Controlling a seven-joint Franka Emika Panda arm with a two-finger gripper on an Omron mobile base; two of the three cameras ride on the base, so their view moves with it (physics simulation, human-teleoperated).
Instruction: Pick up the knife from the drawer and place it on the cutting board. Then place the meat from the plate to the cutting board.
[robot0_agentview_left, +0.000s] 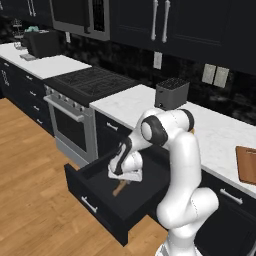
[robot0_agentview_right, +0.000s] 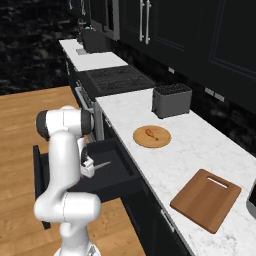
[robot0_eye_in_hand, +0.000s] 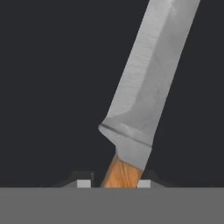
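The arm bends down into the open drawer (robot0_agentview_left: 97, 192), gripper (robot0_eye_in_hand: 109, 181) low over its dark floor. In the hand view the two fingertips (robot0_eye_in_hand: 83, 183) flank the tan handle of the knife (robot0_eye_in_hand: 144, 92), with a gap on one side (blade pointing away, toward the top of that view). The knife lies inside the drawer, its handle showing below the hand in the left base view. On the white tabletop (robot0_agentview_right: 200, 150) a round plate (robot0_agentview_right: 152, 136) carries the meat (robot0_agentview_right: 150, 133); the cutting board (robot0_agentview_right: 207, 199) lies farther along, well apart, on the side away from a dark toaster (robot0_agentview_right: 171, 100).
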